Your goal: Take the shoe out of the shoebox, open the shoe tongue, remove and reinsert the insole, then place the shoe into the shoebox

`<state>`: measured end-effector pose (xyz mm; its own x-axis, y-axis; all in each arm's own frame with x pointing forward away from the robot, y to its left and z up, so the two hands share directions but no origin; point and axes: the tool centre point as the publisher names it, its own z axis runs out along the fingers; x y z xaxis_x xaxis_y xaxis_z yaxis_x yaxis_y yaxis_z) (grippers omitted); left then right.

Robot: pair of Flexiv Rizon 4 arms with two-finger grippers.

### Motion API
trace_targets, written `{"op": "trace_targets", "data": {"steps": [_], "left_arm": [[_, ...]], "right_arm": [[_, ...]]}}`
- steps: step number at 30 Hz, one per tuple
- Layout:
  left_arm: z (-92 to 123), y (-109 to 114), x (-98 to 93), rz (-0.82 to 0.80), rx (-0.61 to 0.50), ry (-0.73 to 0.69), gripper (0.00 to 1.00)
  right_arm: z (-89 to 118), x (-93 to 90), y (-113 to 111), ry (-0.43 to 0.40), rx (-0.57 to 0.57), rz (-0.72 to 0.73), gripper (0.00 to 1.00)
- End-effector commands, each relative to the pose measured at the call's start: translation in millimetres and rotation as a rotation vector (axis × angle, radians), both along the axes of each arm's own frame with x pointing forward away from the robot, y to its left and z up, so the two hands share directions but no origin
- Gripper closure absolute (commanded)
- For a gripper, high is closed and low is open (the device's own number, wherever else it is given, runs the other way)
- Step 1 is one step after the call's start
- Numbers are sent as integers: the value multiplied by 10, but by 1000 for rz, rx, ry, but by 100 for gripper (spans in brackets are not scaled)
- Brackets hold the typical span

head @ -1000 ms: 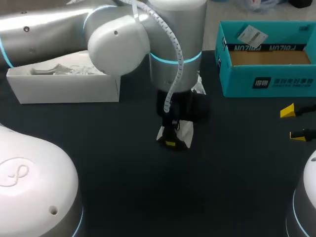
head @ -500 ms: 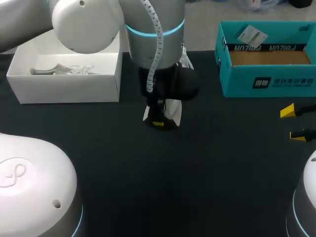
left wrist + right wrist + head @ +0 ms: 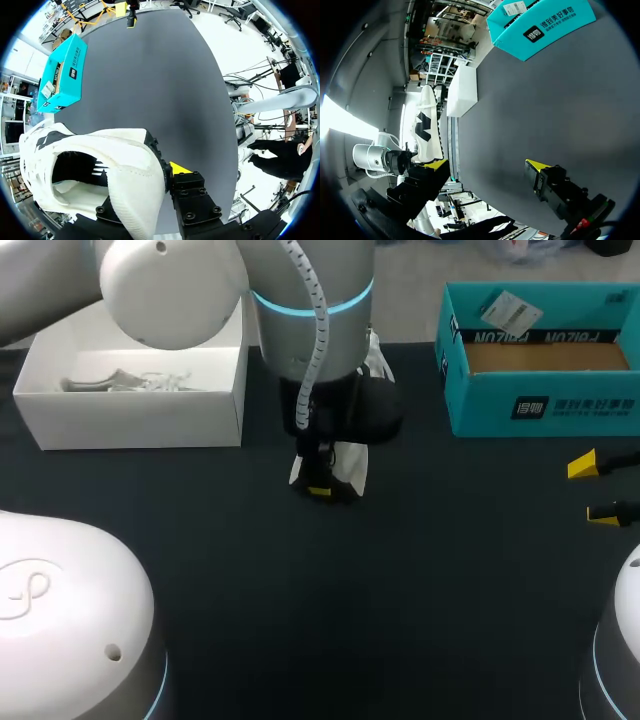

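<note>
The shoe (image 3: 345,465) hangs well above the table under the left arm, pinched in the left gripper (image 3: 318,490). One yellow fingertip (image 3: 180,167) presses the outside of its collar. The other fingertip is hidden behind the fabric. What shows of the shoe suggests its long axis runs near-to-far, with the near end at the gripper. I cannot tell which end is the toe. The sole does not touch the table (image 3: 400,620).

The upper is soft white knit with black zigzag marks, and the mouth gapes open.

The white box (image 3: 130,405) stands near the shoe on its left, open, with crumpled paper inside. The teal box (image 3: 540,365) is well apart at the far right, a rigid open carton. Bare dark tabletop spreads along the near side and toward the right gripper (image 3: 595,488), whose jaws are spread wide by the right edge.
</note>
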<state>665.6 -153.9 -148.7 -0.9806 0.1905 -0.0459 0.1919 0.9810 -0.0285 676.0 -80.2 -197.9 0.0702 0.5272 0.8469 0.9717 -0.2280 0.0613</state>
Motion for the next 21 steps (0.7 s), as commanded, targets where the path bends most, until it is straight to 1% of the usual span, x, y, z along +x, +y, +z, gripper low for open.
{"op": "trace_targets", "data": {"steps": [1, 5, 7, 10, 11, 12, 16, 19, 21], "left_arm": [[10, 12, 2, -1, -2, -1, 100], [156, 319, 54, -12, -27, 43, 100], [232, 510, 88, -29, -27, 53, 100], [273, 749, 138, -45, -28, 58, 100], [256, 862, 182, -47, -25, 55, 100], [239, 915, 209, -48, -22, 54, 100], [111, 1277, 414, -12, -10, 47, 100], [69, 1516, 552, 8, -17, 45, 100], [41, 1753, 677, 20, -13, 46, 100]], "right_arm": [[0, -15, 3, 0, -3, -2, 0], [0, -15, 3, 0, -3, -2, 0], [0, -15, 3, 0, -3, -2, 0], [0, -15, 3, 0, -3, -2, 0], [0, -15, 3, 0, -3, -2, 0], [0, -15, 3, 0, -3, -2, 0], [0, -15, 3, 0, -3, -2, 0], [0, -15, 3, 0, -3, -2, 0], [0, -15, 3, 0, -3, -2, 0]]}}
